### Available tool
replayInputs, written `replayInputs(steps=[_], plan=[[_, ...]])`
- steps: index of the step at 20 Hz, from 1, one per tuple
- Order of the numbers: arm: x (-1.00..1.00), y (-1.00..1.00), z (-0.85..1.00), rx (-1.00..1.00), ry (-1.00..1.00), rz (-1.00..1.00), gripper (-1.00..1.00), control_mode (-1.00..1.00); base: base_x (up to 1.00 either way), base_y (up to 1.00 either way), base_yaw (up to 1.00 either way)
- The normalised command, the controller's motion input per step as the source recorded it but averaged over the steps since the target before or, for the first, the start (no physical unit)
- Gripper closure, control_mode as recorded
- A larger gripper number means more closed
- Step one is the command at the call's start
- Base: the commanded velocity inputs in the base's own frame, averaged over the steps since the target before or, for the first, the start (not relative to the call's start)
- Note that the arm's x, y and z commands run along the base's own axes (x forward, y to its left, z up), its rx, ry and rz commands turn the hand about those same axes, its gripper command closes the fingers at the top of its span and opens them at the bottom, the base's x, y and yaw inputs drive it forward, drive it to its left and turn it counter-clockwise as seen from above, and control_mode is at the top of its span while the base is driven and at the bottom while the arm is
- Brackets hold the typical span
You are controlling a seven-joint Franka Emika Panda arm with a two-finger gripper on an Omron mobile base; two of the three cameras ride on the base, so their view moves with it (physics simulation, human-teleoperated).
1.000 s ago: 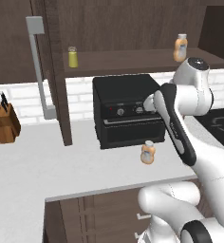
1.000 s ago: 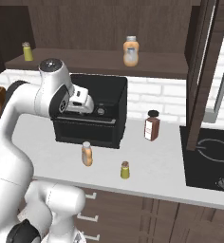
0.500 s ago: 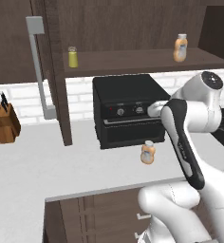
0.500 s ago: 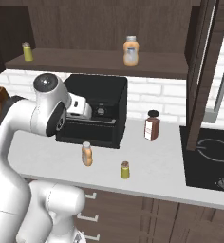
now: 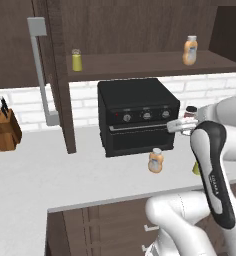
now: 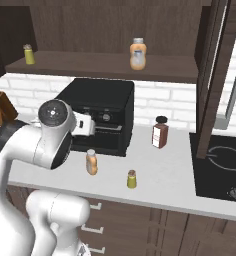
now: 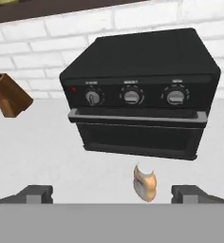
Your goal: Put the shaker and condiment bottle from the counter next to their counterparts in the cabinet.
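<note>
- The hand (image 7: 112,193) is hanging open and empty, its dark fingertips spread wide either side of the small rounded orange condiment bottle (image 7: 145,183).
- That bottle is standing on the pale grey-white counter (image 5: 65,175), just before the black toaster oven (image 5: 137,115) — the small yellow-green shaker (image 6: 132,179) is standing nearby.

A black toaster oven (image 5: 137,115) with three knobs is set toward the back edge of the worktop, a wooden knife block (image 5: 5,130) is placed near its left end, and a dark red-brown jar (image 6: 160,132) is stood right of the oven.
</note>
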Motion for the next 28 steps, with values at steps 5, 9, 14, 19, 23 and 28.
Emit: replayInputs(steps=[5,9,14,19,23,28], plan=[[-0.48,-0.05,0.0,0.09,-0.17,0.1,-1.0,-1.0,0.0,0.0,0.0],[-0.42,-0.13,0.0,0.11,-0.17,0.08,-1.0,-1.0,0.0,0.0,0.0],[-0.26,-0.14,-0.12,0.09,-0.2,0.09,-1.0,-1.0,0.0,0.0,0.0],[-0.21,-0.03,-0.31,0.01,-0.23,0.14,-1.0,-1.0,0.0,0.0,0.0],[-0.13,0.01,-0.49,-0.04,-0.21,0.13,-1.0,-1.0,0.0,0.0,0.0],[-0.21,0.0,-0.45,0.0,-0.14,0.12,-1.0,-1.0,0.0,0.0,0.0]])
